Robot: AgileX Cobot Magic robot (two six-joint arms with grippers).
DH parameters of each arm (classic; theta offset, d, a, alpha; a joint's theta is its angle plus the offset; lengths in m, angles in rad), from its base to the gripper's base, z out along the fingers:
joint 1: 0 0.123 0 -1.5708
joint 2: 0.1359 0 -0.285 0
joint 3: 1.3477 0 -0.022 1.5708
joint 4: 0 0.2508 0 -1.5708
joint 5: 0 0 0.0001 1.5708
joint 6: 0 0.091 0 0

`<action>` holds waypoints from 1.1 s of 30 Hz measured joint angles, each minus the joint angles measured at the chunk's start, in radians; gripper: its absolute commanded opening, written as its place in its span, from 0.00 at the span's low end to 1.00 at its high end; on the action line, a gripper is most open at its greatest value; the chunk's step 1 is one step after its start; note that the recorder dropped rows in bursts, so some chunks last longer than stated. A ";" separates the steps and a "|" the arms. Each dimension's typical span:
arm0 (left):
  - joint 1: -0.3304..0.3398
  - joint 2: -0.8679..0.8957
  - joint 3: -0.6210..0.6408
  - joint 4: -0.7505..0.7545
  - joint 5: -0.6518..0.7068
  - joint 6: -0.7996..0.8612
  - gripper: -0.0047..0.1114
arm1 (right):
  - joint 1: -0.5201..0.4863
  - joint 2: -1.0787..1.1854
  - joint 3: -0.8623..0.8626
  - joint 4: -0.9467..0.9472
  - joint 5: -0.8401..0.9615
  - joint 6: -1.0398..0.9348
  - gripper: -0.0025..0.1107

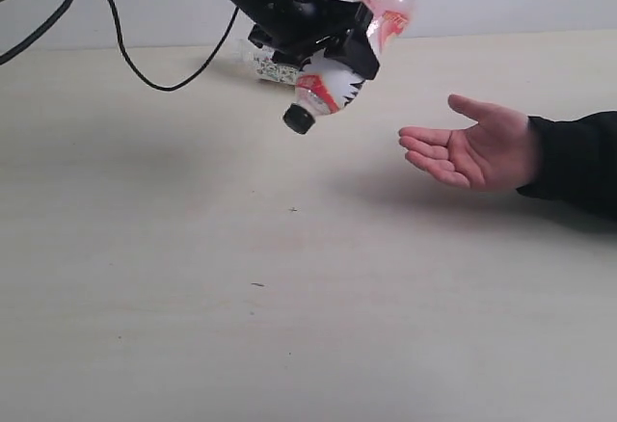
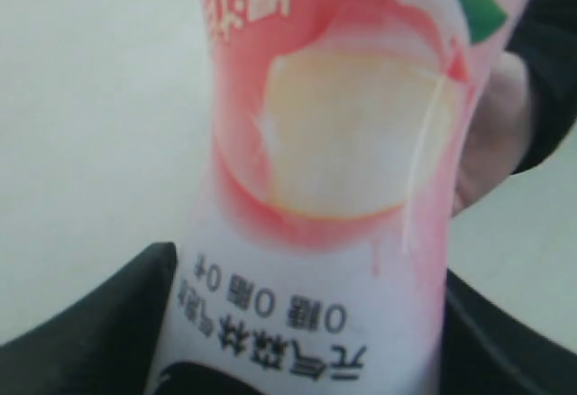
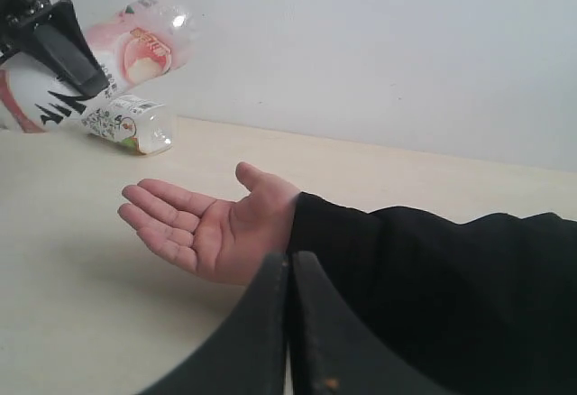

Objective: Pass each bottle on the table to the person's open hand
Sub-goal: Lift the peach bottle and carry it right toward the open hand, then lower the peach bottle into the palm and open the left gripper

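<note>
My left gripper [image 1: 349, 44] is shut on the red/pink-and-white bottle [image 1: 333, 83], held in the air with its black cap [image 1: 298, 119] tilted down toward the table [image 1: 193, 277]. The same bottle [image 2: 343, 169] fills the left wrist view between the dark fingers [image 2: 99, 323]. It hangs to the left of the person's open hand [image 1: 472, 147], apart from it, palm up. A white floral bottle [image 1: 273, 70] lies on the table behind the gripper, also seen as the floral bottle [image 3: 131, 124] in the right wrist view. My right gripper [image 3: 288, 264] is shut and empty, away from the person's hand [image 3: 207, 228].
The person's black sleeve [image 1: 578, 162] reaches in from the right edge. Black cables [image 1: 125, 51] hang over the far left of the table. A white wall [image 3: 379, 43] stands behind the table's far edge.
</note>
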 measured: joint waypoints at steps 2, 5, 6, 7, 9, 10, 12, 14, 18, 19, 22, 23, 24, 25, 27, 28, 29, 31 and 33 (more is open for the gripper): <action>-0.008 -0.002 0.000 -0.058 0.000 0.002 0.04 | 0.000 0.000 0.000 0.000 0.000 0.000 0.02; -0.032 -0.002 0.000 -0.094 0.000 0.002 0.04 | 0.000 0.000 0.000 0.000 0.000 0.000 0.02; -0.044 -0.002 0.000 -0.099 0.000 0.002 0.04 | 0.000 0.000 0.000 0.000 0.000 0.000 0.02; -0.059 -0.002 0.000 -0.106 -0.004 0.002 0.04 | 0.000 0.000 0.000 0.000 0.000 0.000 0.02; -0.085 -0.002 0.000 -0.139 -0.022 -0.009 0.04 | 0.000 0.000 0.000 0.000 0.000 0.000 0.02; -0.098 -0.002 0.000 -0.172 -0.040 -0.014 0.04 | 0.000 0.000 0.000 0.000 0.000 0.000 0.02; -0.118 -0.006 0.018 -0.255 -0.091 -0.019 0.04 | 0.000 0.000 0.000 0.000 0.000 0.000 0.02; -0.129 -0.012 0.049 -0.358 -0.147 -0.017 0.04 | 0.000 0.000 0.000 0.000 0.000 0.000 0.02; -0.143 -0.042 0.162 -0.441 -0.246 0.021 0.04 | 0.000 0.000 0.000 0.000 0.000 0.000 0.02; -0.145 -0.059 0.203 -0.446 -0.280 0.030 0.04 | 0.000 0.000 0.000 0.000 0.000 0.000 0.02; -0.157 -0.134 0.340 -0.450 -0.410 0.045 0.04 | 0.000 0.000 0.000 0.000 0.000 0.000 0.02; -0.166 -0.167 0.393 -0.452 -0.471 0.048 0.04 | 0.000 0.000 0.000 0.000 0.000 0.000 0.02; -0.174 -0.197 0.439 -0.457 -0.543 0.050 0.04 | 0.000 0.000 0.000 0.000 0.000 0.000 0.02; -0.187 -0.234 0.495 -0.464 -0.627 0.050 0.04 | 0.000 0.000 0.000 0.000 0.000 0.000 0.02; -0.221 -0.297 0.597 -0.492 -0.792 0.053 0.04 | 0.000 0.000 0.000 0.000 0.000 0.000 0.02; -0.246 -0.325 0.635 -0.506 -0.877 0.054 0.04 | 0.000 0.000 0.000 0.000 0.000 0.000 0.02; -0.272 -0.347 0.663 -0.517 -0.948 0.054 0.04 | 0.000 0.000 0.000 0.000 0.000 0.000 0.02; -0.322 -0.366 0.685 -0.530 -1.032 0.054 0.04 | 0.000 0.000 0.000 0.000 0.000 0.000 0.02; -0.359 -0.368 0.689 -0.536 -1.075 0.045 0.04 | 0.000 0.000 0.000 0.000 0.000 0.000 0.02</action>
